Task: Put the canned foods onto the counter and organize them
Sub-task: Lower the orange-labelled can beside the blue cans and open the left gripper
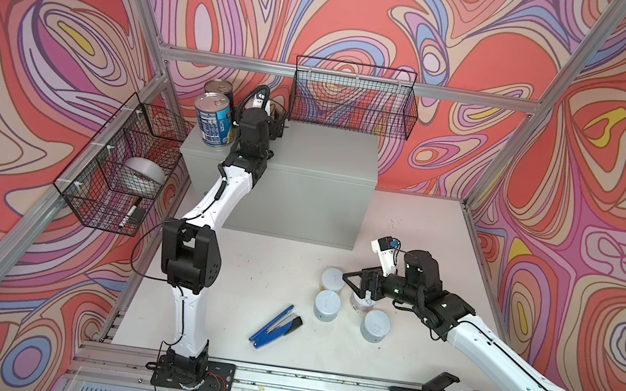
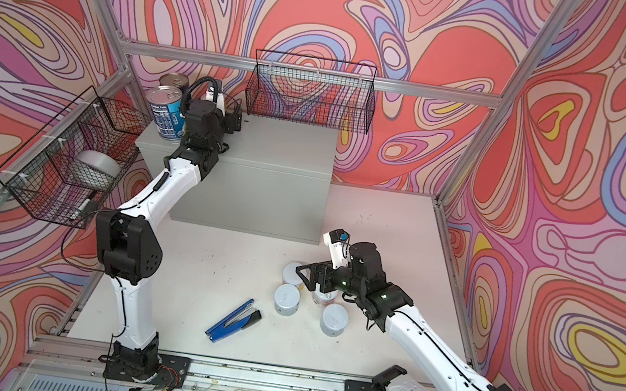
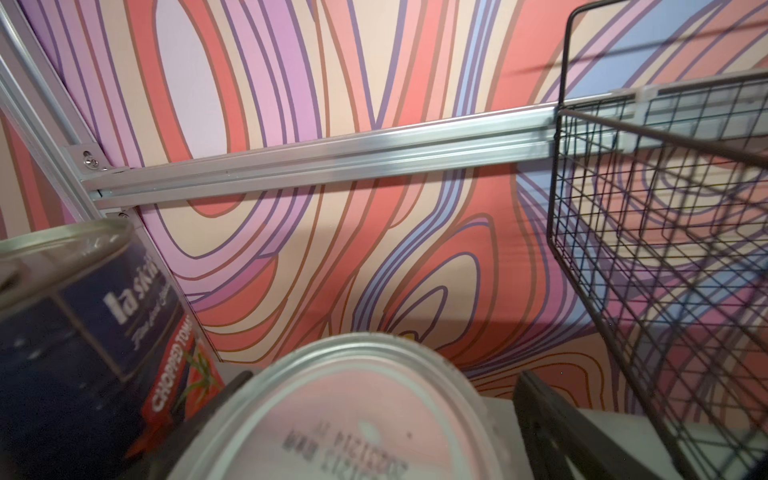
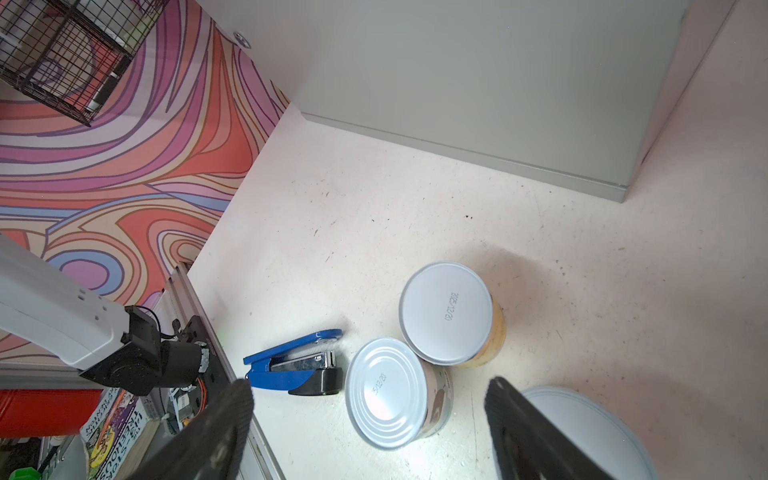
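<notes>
Grey counter (image 1: 321,156), small can (image 3: 357,415) close in left wrist view, obscured overhead

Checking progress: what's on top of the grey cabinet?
Two tall blue-labelled cans at its left end. Wrist view shows a short can at the left end effector; from above the arm hides it.

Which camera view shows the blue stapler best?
The right wrist view: the stapler is near and sharp there, with its metal staple track visible. In both top views it appears whole, lying open, but small and less detailed. The left wrist view does not show it at all.
</notes>
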Available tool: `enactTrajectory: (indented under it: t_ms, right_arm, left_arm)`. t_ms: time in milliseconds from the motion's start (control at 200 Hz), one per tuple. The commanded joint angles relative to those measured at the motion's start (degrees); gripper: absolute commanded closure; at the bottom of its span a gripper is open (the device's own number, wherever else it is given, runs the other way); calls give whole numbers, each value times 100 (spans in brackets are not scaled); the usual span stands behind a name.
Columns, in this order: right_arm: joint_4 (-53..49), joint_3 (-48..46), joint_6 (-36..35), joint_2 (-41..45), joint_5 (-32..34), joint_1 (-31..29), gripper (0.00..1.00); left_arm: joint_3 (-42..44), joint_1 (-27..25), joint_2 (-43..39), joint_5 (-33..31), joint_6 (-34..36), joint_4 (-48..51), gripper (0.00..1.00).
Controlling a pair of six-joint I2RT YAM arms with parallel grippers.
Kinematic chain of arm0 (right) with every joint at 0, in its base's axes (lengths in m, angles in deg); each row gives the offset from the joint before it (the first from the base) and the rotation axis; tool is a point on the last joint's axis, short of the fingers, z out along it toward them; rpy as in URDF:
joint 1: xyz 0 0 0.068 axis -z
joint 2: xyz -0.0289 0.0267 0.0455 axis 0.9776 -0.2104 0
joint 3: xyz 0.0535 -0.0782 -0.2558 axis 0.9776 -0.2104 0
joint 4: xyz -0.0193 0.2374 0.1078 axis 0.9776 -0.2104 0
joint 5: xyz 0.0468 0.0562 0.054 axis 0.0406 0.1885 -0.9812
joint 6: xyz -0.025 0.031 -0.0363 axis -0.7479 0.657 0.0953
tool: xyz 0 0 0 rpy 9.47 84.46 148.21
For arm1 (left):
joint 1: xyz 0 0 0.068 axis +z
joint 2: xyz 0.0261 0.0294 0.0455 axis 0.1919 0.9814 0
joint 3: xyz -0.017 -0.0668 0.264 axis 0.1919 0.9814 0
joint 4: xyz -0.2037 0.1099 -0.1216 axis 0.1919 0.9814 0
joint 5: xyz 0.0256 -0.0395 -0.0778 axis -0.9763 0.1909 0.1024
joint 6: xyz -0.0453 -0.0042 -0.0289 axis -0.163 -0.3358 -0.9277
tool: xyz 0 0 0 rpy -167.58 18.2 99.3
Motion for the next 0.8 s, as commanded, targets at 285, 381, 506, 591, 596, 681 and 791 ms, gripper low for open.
enactTrajectory:
  t_ms: [285,381,506,591,596,681,791]
  right_arm:
    - [131,98,56,37,-115,23,11]
    - [105,113,44,68,-124,18,11]
    - [113,112,45,87,-123,23,11]
    - [88,124,49,99,-148,23,11]
    - [87,122,50,103,-149,23,11]
    - [99,74,31,163,-168,18,11]
    - [113,16,17,261,-132,23,11]
  left_arm:
    - [600,-149,-413,-137,87,-157,0]
    - [686,-197,-485,-163,67,-192,0]
    - [761,-231,-566,-239,74,-201,0]
    - [857,-249,-657,-348,108,-235,0]
    - [867,-250,-664,-357,108,-240,0]
    - [1020,-292,-796,-563,144,-306,0]
    - [1234,-353,-1008,-796,67,-254,0]
